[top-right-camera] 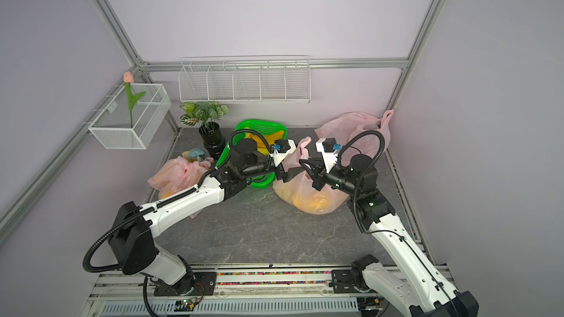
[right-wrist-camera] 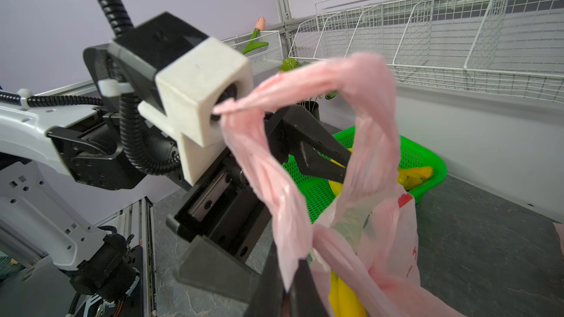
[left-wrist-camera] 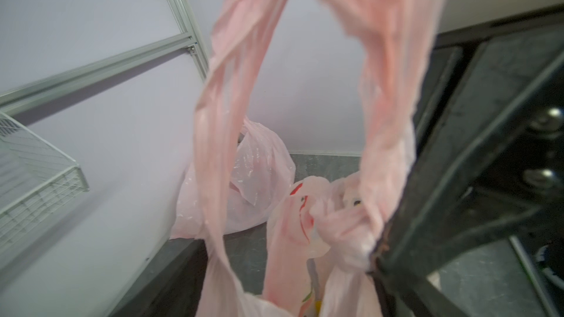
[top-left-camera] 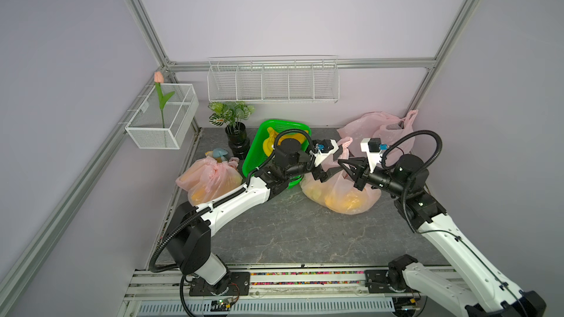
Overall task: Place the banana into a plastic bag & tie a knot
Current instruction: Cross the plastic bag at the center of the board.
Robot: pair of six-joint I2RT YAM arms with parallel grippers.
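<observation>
Starting from the front edge of the desk [top-left-camera: 290, 233], both arms can be seen reaching inward and meeting over the middle, a bit toward the right edge. The pink plastic bag [top-left-camera: 341, 196] is sat on the desk right below them. The banana [top-left-camera: 346, 204] is already inside it and shows as yellow through the thin plastic.

The right gripper [right-wrist-camera: 290, 292] is clamped together on a twisted handle of the bag, which is pulled up into a loop. The left gripper [top-left-camera: 331, 169] is held with its jaws apart and nothing pinched. One of its fingers [right-wrist-camera: 317, 147] is seen through that loop in the right wrist view, and a strand of the handle seems to be hung across the gap. A bunched twist of plastic [left-wrist-camera: 341, 233] is pressed against the right gripper. Whether it's a proper knot can't be told, it's pretty blurry tbh.

Further back, a second pink bag [top-left-camera: 207, 178], knotted at the top with yellow stuff inside, is parked by the left edge and partly covered by the left arm. A green basket [top-left-camera: 259, 154] with more bananas [right-wrist-camera: 416, 175] is found behind the left gripper.

Toward the far left corner, a potted plant [top-left-camera: 236, 135] and a little blue mushroom [top-left-camera: 220, 154] are set. A limp pink bag [top-left-camera: 381, 129] is slumped in the far right corner. A white wire rack [top-left-camera: 273, 82] is fixed to the back wall.
</observation>
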